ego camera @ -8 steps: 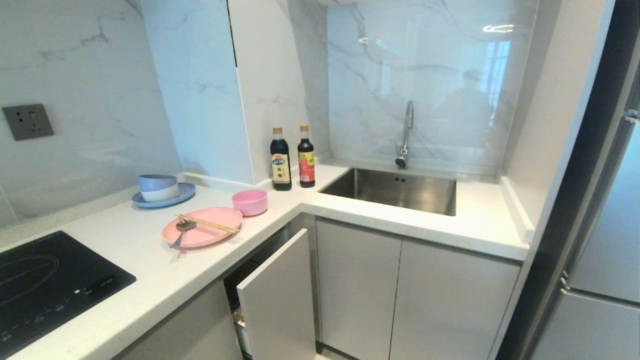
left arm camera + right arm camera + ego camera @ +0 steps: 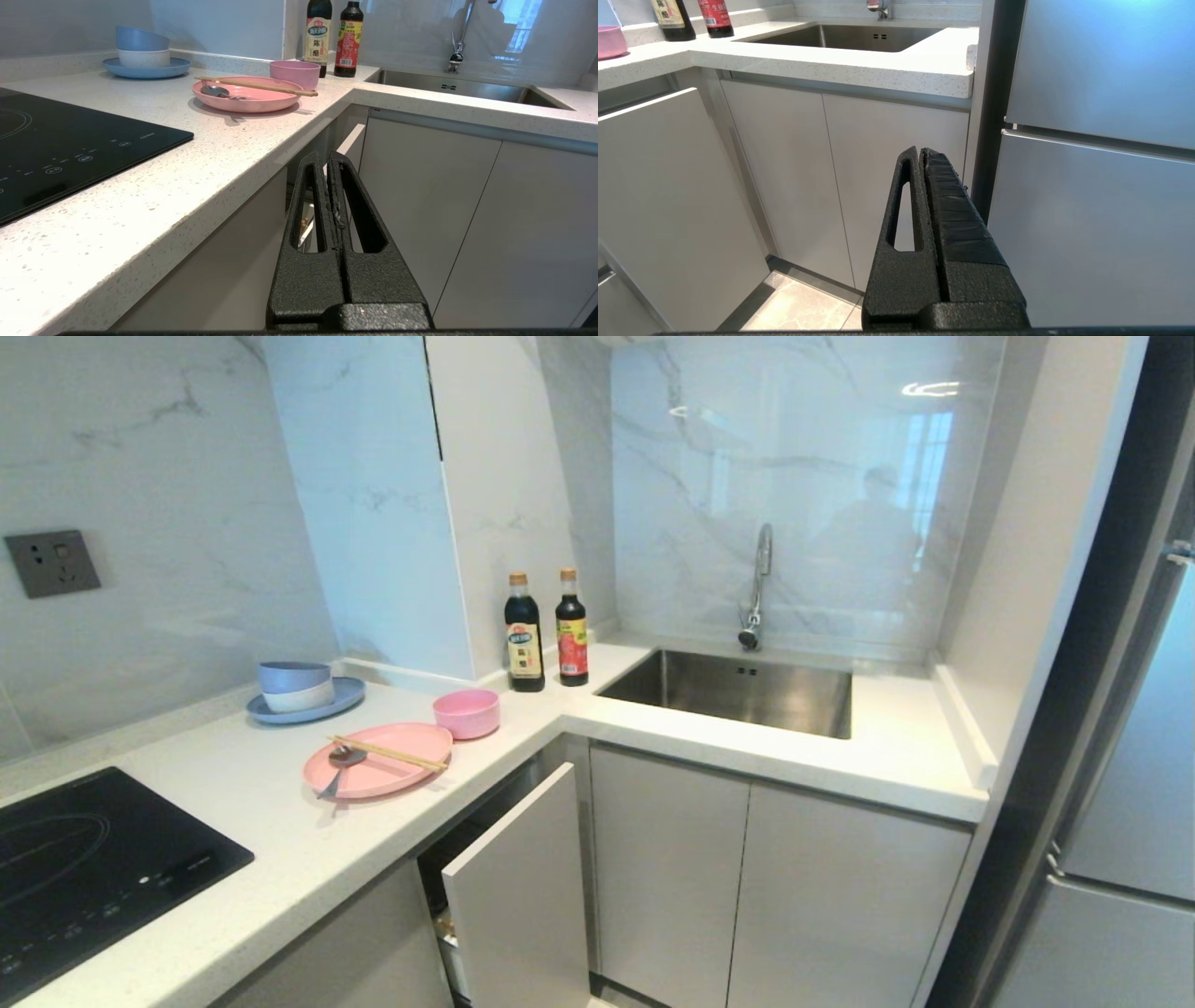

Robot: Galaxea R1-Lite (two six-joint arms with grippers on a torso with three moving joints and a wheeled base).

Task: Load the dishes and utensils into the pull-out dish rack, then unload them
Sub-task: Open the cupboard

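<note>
Showing matte pink plate (image 2: 378,771) and bowl (image 2: 466,713), pale wooden chopsticks (image 2: 387,753), shiny metal spoon (image 2: 340,764), speckled stone countertop (image 2: 280,840), brushed steel sink (image 2: 738,691), glossy marble wall (image 2: 794,495).

Both dark sauce bottles carry printed labels. The left bottle (image 2: 318,36) has a cream label with green-ringed Chinese characters, possibly 陈醋; the right bottle (image 2: 348,38) has a red label with Chinese print too small to read. The black cooktop (image 2: 70,140) bears tiny white control markings, unreadable.
</note>
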